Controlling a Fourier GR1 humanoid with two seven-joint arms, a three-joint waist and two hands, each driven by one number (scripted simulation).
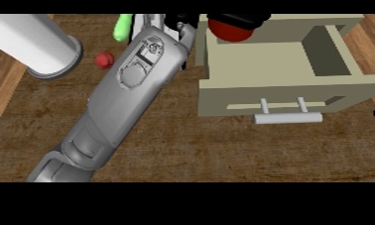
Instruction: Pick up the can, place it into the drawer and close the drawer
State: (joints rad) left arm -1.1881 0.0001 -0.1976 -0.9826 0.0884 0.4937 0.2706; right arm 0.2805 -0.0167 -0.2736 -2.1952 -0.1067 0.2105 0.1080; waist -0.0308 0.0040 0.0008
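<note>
drawer [278, 70] – pulled open, handle [288, 118] toward the viewer | grey forearm [124, 95] – laid diagonally up to the drawer's far left corner | black hand [238, 20] – curled round the red can [230, 31] over that corner; can's long axis cannot be told

I can read no text, label, brand, number or sign anywhere in my head view. The red can [230, 30] held over the open drawer [278, 65] shows a plain red side with no print that I can make out. The drawer's front and its handle [288, 117] carry no marking, and the grey forearm [139, 78] has moulded panels only, with no lettering on them.
</note>
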